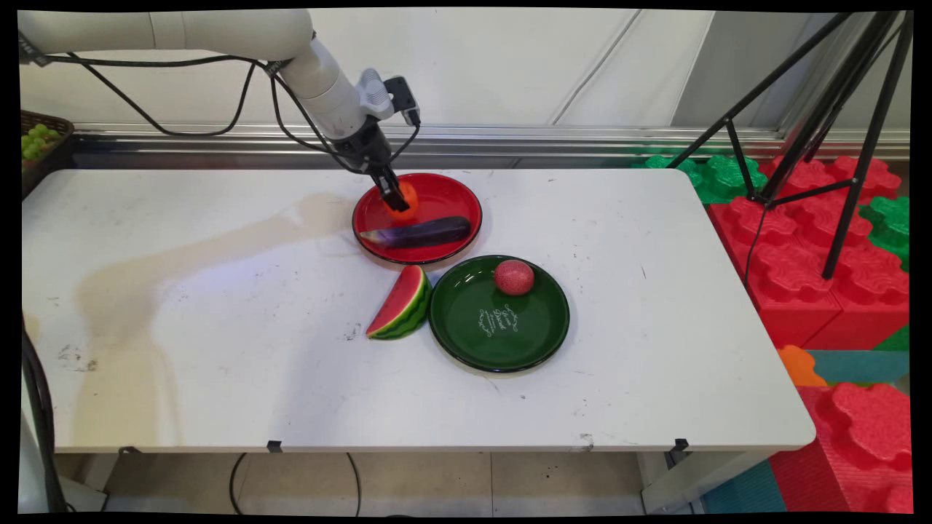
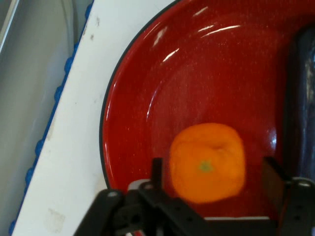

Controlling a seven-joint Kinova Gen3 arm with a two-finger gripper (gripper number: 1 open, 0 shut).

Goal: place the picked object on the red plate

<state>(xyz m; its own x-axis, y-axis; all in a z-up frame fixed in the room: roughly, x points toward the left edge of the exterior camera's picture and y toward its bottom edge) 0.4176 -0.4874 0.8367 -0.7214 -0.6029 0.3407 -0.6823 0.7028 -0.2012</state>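
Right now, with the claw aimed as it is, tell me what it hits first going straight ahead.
The orange: it sits between the open claw fingers on the red plate, which probably lies just beyond it.

Gripper (image 2: 211, 184) rises from bottom edge, black linkage across the lower frame. Its two fingers (image 2: 157, 172) stand spread, one each side of an orange (image 2: 207, 162), a gap visible on the right side. Orange sits in a red plate (image 2: 197, 73) with dark rim. Dark purple eggplant (image 2: 302, 98) lies along right edge, on the plate. White table (image 2: 74, 147) shows left of the plate.
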